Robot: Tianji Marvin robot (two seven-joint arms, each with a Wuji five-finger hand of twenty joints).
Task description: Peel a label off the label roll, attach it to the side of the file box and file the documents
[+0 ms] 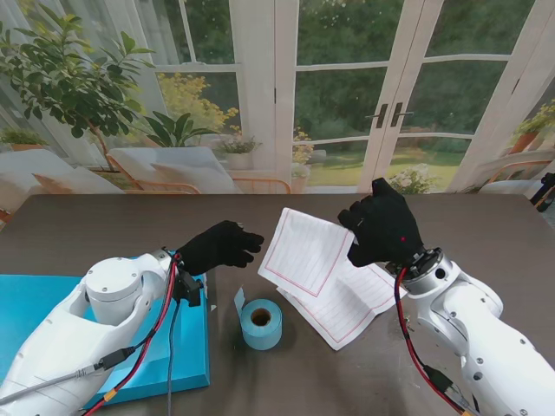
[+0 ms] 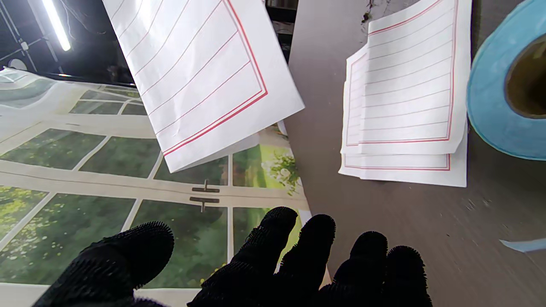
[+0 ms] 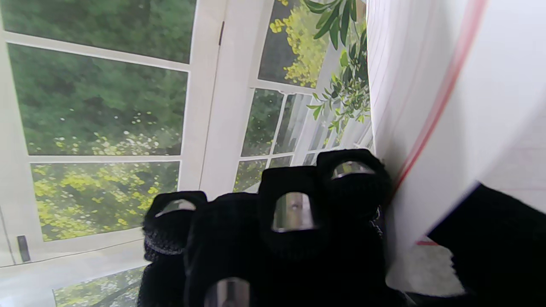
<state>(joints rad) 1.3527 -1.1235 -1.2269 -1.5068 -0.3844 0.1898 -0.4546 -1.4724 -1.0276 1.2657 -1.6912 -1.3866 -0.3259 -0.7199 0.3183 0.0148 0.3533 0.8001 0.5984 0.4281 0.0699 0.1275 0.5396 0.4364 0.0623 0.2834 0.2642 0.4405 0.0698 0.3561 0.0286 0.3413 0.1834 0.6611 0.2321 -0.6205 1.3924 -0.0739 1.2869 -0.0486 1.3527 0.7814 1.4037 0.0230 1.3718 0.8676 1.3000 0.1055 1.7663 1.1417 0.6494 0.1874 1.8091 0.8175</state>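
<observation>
Filing under way: the black-gloved right hand (image 1: pixel 384 227) pinches a white red-bordered lined sheet (image 1: pixel 305 250) lifted off the desk.
More such sheets (image 1: pixel 347 299) lie on the dark desk (image 1: pixel 130 221) beside the blue label roll (image 1: pixel 261 323); the flat blue file box (image 1: pixel 186 342) sits at left; empty left hand (image 1: pixel 218 246), fingers loosely apart. No label visible on the box.

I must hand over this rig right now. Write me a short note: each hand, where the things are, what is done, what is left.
Right hand: shut on one lined sheet, lifted off the table.
Left hand: open, holds nothing, over the table near the file box.
Label roll: on the table in front of me, a loose end sticking out.
Blue file box: lying at my left.
Other sheets: stacked beside the roll, to its right.
Done: one sheet picked up. I cannot see a label on the box.
Left: check the label, then file all sheets.
</observation>
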